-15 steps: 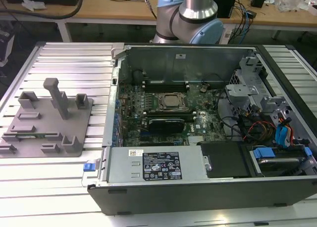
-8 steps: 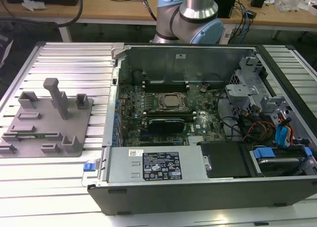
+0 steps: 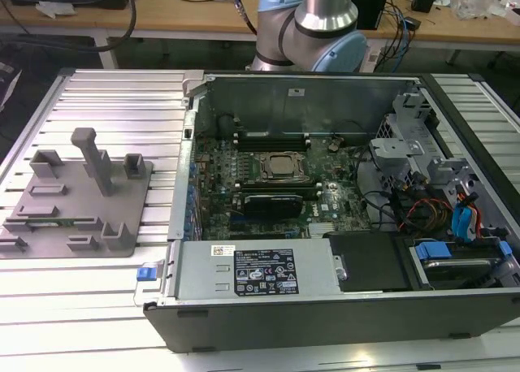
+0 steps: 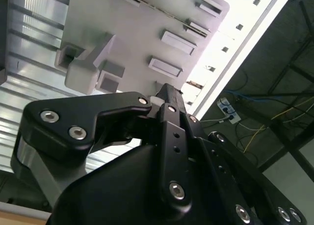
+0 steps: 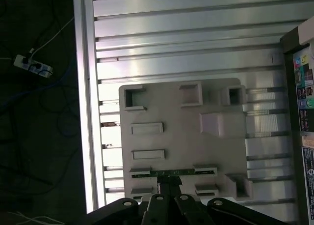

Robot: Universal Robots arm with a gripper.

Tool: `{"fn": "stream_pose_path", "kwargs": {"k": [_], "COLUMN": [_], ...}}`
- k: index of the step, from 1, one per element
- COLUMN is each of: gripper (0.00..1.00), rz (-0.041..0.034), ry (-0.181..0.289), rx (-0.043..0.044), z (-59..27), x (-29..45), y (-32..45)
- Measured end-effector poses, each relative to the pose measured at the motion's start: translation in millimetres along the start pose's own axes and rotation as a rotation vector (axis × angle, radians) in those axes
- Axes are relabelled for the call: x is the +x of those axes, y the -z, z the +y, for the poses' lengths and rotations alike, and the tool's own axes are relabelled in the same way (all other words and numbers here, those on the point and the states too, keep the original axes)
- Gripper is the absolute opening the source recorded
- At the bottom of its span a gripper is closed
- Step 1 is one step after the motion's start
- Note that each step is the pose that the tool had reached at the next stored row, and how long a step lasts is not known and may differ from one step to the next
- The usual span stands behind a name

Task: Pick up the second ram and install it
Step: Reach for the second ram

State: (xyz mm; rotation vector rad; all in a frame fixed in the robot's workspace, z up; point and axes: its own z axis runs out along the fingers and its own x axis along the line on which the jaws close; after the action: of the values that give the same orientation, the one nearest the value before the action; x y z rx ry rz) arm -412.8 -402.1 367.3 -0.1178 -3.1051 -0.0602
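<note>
Some stuff is tough to see here. In the first wrist view the gripper [image 5: 169, 185] has its dark fingertips in front of the middle of the second ram [image 5: 196, 172], so that part of the stick is covered. Both ends are tucked into little holder blocks. The gripper hangs well above the stick and doesn't touch it.

In the second wrist view the gripper [image 4: 166, 92] blocks a good part of the grey tray [image 4: 132, 33] with its own black body. In the exterior view the arm [image 3: 325, 15] is cut off by the frame edge.

The fingers look pressed together with just a thin seam between them and nothing pinched.

The second ram [image 3: 71, 222] sits in the grey tray [image 3: 73, 197], in the tray's nearer half. Its long axis runs left to right in the exterior view, and from above it's just a thin green strip.

The tray is on the ribbed metal table [image 3: 114, 96], at the exterior view's left of the open computer case [image 3: 244, 331].
</note>
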Motion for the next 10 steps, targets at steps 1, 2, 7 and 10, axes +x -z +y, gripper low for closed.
{"fn": "stream_pose_path", "kwargs": {"k": [1, 2, 7, 10], "gripper": [0.08, 0.08, 0.08, 0.08], "rz": [0.0, -0.0003, -0.0001, 0.0], "ry": [0.0, 0.0, 0.0, 0.0], "rx": [0.0, -0.0002, -0.0001, -0.0001], "z": [-1.7, -4.7, -10.1, -11.1], "x": [-0.2, -0.6, -1.4, -1.8], "y": [-1.8, -4.7, -21.2, -29.1]}}
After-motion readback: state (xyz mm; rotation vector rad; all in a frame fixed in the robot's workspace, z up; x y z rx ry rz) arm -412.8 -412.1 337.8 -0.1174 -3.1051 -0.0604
